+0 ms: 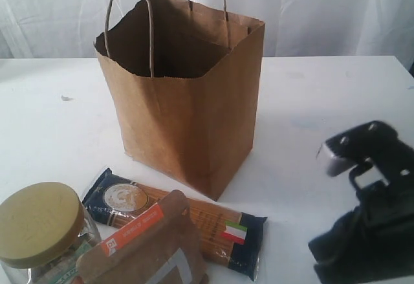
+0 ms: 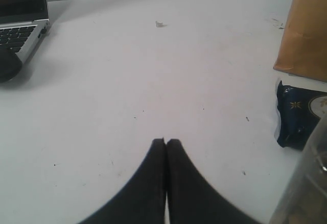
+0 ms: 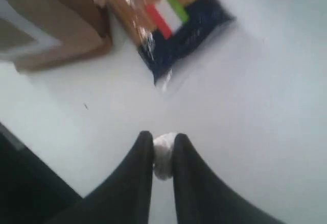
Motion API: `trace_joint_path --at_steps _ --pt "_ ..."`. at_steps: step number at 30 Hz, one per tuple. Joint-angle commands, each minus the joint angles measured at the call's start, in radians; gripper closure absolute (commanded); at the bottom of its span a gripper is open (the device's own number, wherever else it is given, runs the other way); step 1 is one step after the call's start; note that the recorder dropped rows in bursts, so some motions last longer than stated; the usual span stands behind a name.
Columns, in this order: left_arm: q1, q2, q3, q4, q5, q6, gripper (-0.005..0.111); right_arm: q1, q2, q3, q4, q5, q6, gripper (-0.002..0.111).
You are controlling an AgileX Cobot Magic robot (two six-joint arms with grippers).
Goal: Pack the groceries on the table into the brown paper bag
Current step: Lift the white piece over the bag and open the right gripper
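Right tool (image 3: pixel 163 138): jaws almost together, just a thin slit showing, with a small white blob sitting in it. Something's pinched there; it's not part of the tool. It's hung a little above bare counter (image 3: pixel 245 106), just off the flag-printed blue end of the pack (image 3: pixel 179 30). Left tool (image 2: pixel 166 141): jaws pressed together, nothing held, over bare counter off to the side, with a laptop (image 2: pixel 20 25) at the far edge.

So the small white thing is what's being carried, not the pack. A few tips:

- The jaws need to stay shut on the white thing until it's over the bag.
- The grip is best taken across the pack's short width, near that free blue end, since the pouch (image 3: pixel 71 15) seems to be lying over its middle.
- The pack lies flat, so a low approach is needed, with one jaw worked under the edge.
- It's probably better slid clear of the pouch before being lifted. Otherwise the pouch, and the jar (image 1: pixel 39 222) just beside it, could get dragged along.
- Spaghetti snaps, so it shouldn't be squeezed hard.

The bag (image 1: pixel 187 122) stands upright and open near the pack, on its far side. The long pack should be fed in end-first, straight down through the mouth. Light paper like that is likely tipped if the rim gets bumped.
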Motion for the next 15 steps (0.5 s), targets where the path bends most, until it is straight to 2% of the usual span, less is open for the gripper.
trace_joint_path --at_steps 1,4,11,15 --pt "-0.009 -0.004 0.004 -0.007 -0.005 -0.001 0.107 -0.006 -0.111 -0.117 0.129 -0.197 0.12 0.108" --pt "-0.009 -0.004 0.004 -0.007 -0.005 -0.001 0.107 -0.006 -0.079 -0.256 0.234 -0.299 0.145 0.108" --pt "-0.017 -0.004 0.004 -0.007 -0.005 -0.001 0.107 -0.006 0.228 -0.61 0.246 -0.274 0.066 0.108" --pt "-0.026 -0.004 0.004 -0.007 -0.005 -0.001 0.107 -0.006 0.409 -0.726 0.246 -0.272 -0.003 0.108"
